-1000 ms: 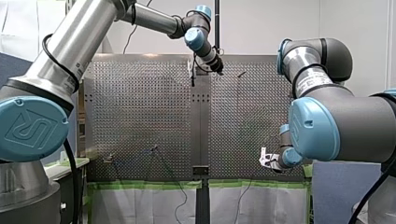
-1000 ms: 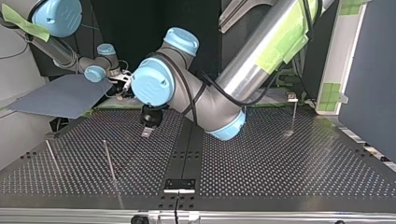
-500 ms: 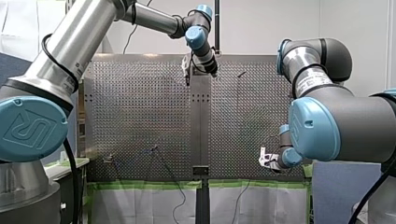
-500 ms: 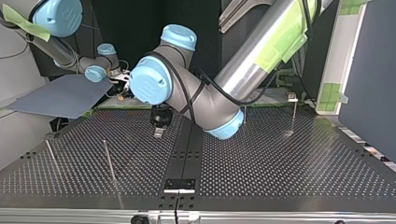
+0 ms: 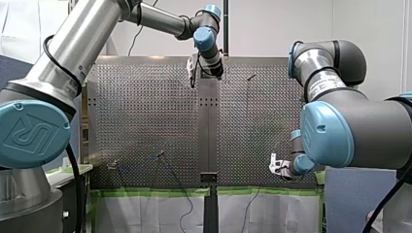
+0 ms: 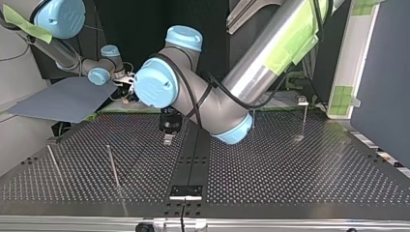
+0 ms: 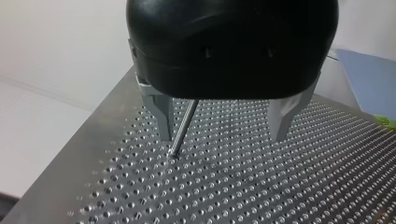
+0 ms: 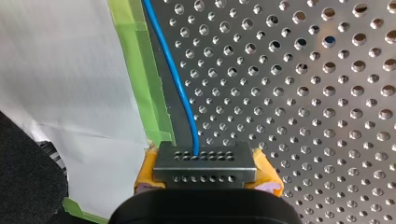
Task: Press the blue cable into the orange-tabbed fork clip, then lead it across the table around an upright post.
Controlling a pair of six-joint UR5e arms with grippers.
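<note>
Right wrist view has my right gripper (image 8: 204,163) pinching the blue cable (image 8: 175,74) between its fingers (image 8: 187,175), well apart from the post (image 7: 183,125) standing between my left gripper's (image 7: 222,137) spread fingers; clipping looks not yet done, so next comes a careful carry to the fork clip.

Bright even room light, soft glare on the perforated table (image 6: 290,164), dark backdrop in the top view
</note>
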